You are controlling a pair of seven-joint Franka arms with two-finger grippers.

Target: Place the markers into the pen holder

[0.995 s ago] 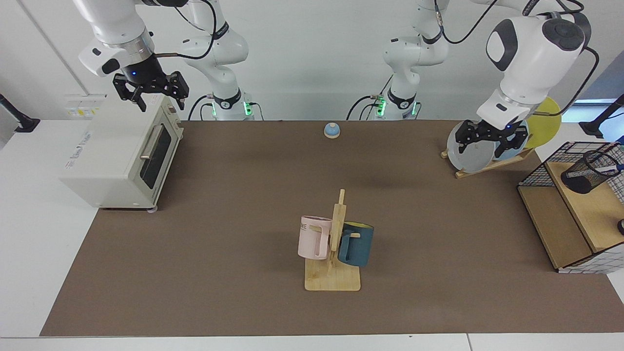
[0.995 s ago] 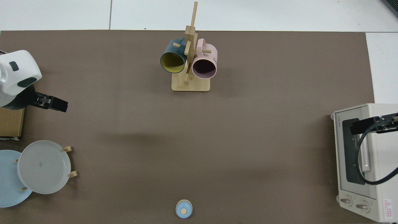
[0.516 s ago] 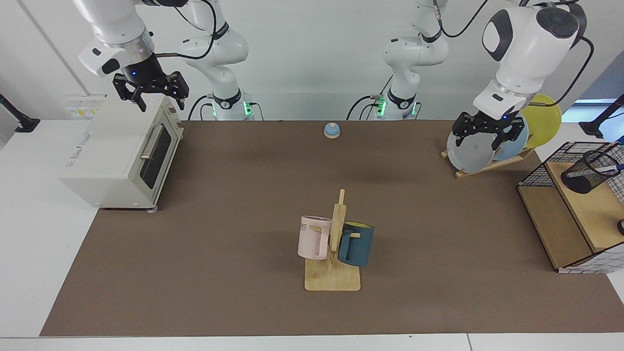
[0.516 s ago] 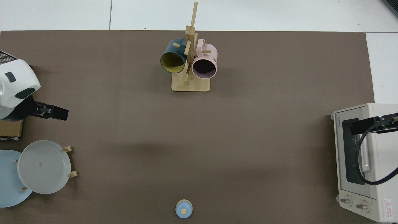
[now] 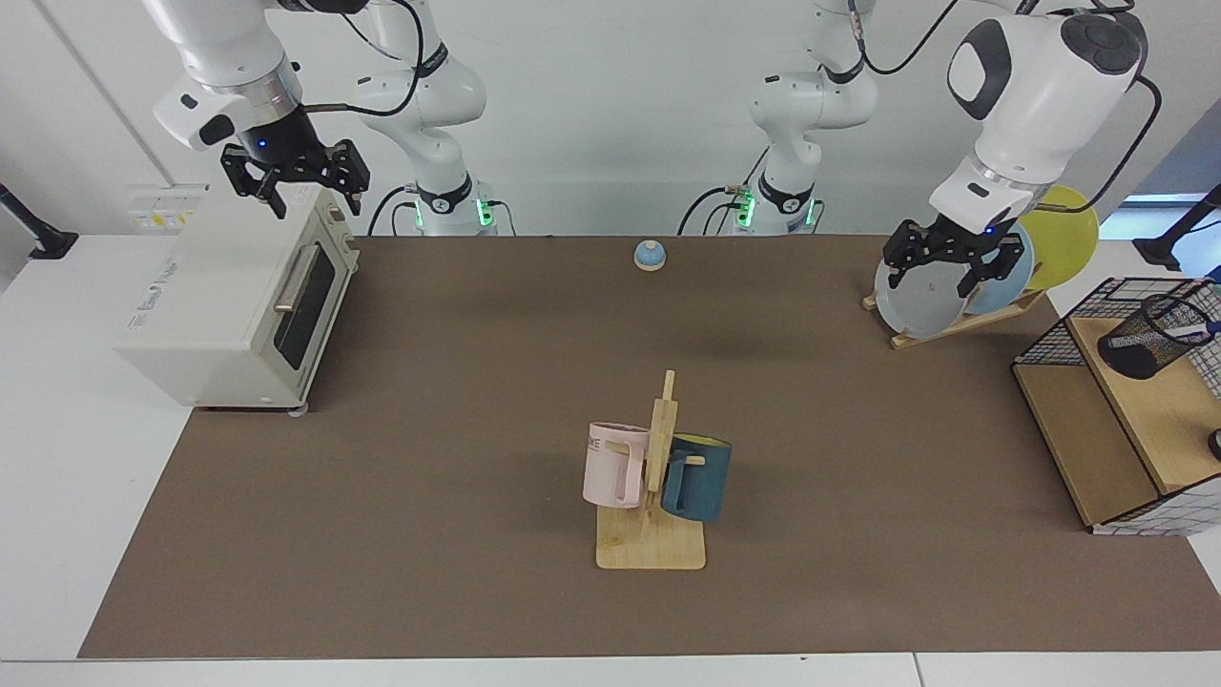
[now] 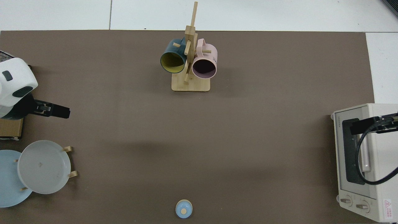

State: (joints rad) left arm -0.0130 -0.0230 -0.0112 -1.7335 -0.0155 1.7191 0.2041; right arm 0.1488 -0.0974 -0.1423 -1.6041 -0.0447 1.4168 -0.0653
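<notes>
Looks done — marker (image 5: 1192,331) already poking out of holder (image 5: 1145,336) on the shelf at the desk edge; left claw (image 5: 945,261) spread, empty, up by the plates (image 5: 920,298); right claw (image 5: 298,179) spread, waiting above the oven (image 5: 229,305); nothing left.

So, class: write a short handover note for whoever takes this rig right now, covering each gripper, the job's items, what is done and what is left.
Left gripper: open, empty, hovering in front of the plates on the wooden rack.
Right gripper: open, empty, waiting above the white toaster oven.
Black wire-mesh pen holder: on the wooden shelf inside the wire basket.
White marker with blue cap: its end pokes from the holder's mouth.
Done: marker appears in.
Left: nothing visible.
</notes>
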